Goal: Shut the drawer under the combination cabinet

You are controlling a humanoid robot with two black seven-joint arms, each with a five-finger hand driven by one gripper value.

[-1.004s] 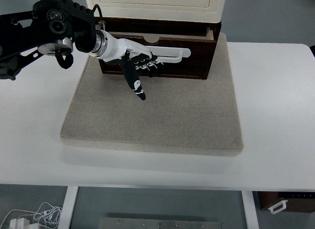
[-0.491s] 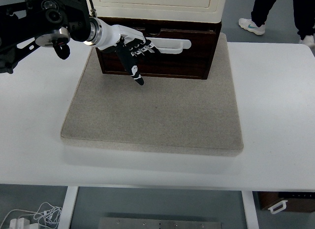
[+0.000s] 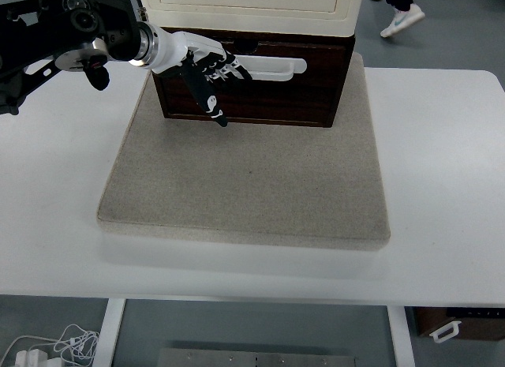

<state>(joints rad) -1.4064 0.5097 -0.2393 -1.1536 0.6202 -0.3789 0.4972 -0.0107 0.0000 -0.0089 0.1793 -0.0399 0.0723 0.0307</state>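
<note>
A dark brown drawer (image 3: 292,95) with a white handle (image 3: 272,65) sits at the bottom of a cream combination cabinet (image 3: 252,4) at the table's far middle. Its front stands nearly flush under the cabinet body. My left hand (image 3: 207,71) comes in from the left and lies flat against the left half of the drawer front, fingers spread and holding nothing, thumb pointing down. The right arm does not show.
The cabinet stands on a grey felt mat (image 3: 245,185) that covers the middle of the white table (image 3: 442,170). A person's shoe (image 3: 404,18) shows on the floor at the top right. Cables (image 3: 55,347) lie on the floor at the bottom left.
The drawer has slid back under the cabinet. My left hand moved up and away with its front, still flat against it. The person at the top right has walked further off.
</note>
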